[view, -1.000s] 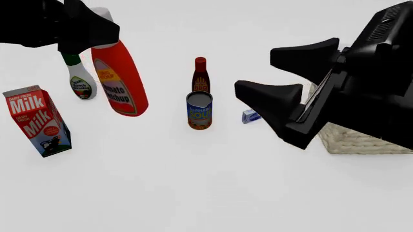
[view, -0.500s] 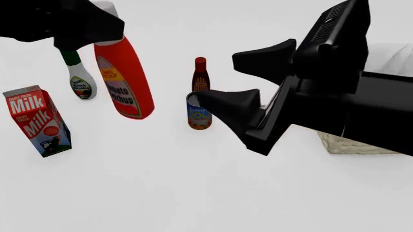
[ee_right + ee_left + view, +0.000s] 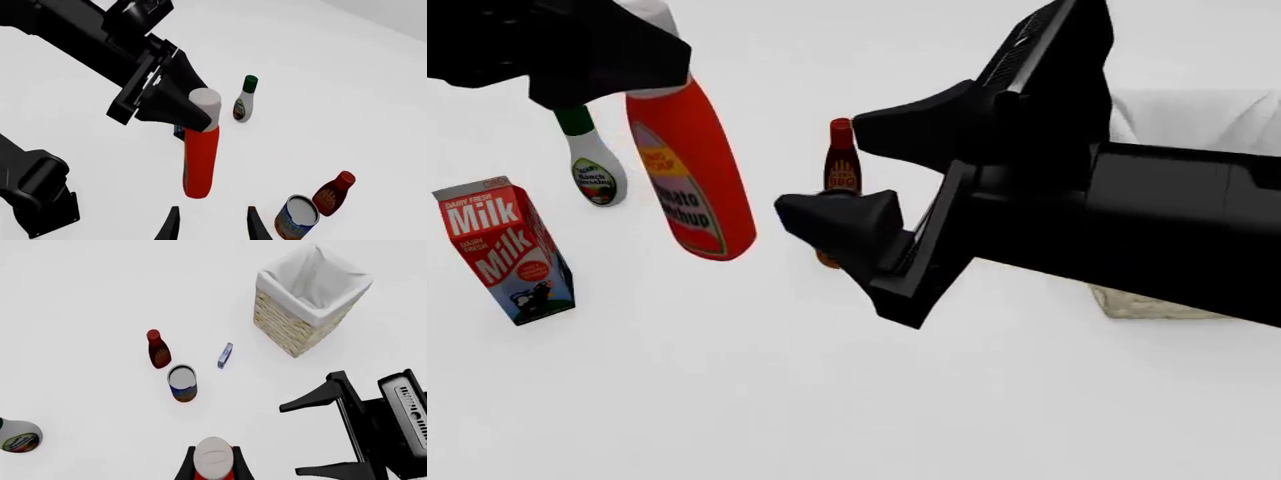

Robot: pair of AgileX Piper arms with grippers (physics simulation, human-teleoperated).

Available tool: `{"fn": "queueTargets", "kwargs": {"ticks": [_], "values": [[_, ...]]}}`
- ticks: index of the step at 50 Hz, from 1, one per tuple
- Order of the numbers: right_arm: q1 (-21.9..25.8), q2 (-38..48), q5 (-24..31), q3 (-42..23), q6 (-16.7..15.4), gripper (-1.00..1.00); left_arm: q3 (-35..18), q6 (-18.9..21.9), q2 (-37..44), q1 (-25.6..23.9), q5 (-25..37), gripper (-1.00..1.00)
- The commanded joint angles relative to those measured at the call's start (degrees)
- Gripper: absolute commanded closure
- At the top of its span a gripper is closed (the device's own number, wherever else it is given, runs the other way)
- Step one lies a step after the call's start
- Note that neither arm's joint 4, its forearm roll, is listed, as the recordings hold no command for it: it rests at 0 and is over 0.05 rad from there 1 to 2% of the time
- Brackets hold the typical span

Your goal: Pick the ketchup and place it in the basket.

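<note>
The ketchup [image 3: 694, 170] is an orange-red bottle with a pale cap, hanging slightly tilted above the table. My left gripper [image 3: 641, 55] is shut on its cap. In the left wrist view the cap [image 3: 213, 462] shows between the left gripper's [image 3: 213, 471] fingers. My right gripper [image 3: 821, 168] stands open just right of the bottle, not touching it. The right wrist view has the ketchup [image 3: 200, 160] straight ahead of the open right gripper [image 3: 212, 227]. The basket [image 3: 280, 330], wicker with a white lining, stands at the right; in the front view the basket [image 3: 1161, 300] is mostly hidden by the right arm.
A milk carton [image 3: 507, 250] and a white green-capped bottle [image 3: 594, 165] stand at the left. A slim brown-red bottle [image 3: 157, 350], a soup can [image 3: 181, 382] and a small blue box [image 3: 225, 355] sit mid-table between ketchup and basket.
The right arm has swung left across the table, its open fingers now close beside the ketchup and covering the can. The left gripper has carried the ketchup slightly rightwards.
</note>
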Motion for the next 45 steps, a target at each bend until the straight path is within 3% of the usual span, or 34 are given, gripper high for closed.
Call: {"fn": "queueTargets", "kwargs": {"ticks": [1, 45], "values": [[0.95, 1.71, -0.19, -1.43, -0.1, -1.0, -0.41, 0.37, -0.68, -1.15, 0.61, 1.0], [2.91, 6.53, -3.4, -4.85, 1.42, -1.0, -1.16, -1.36, -0.65, -3.51, 1.57, 1.0]]}}
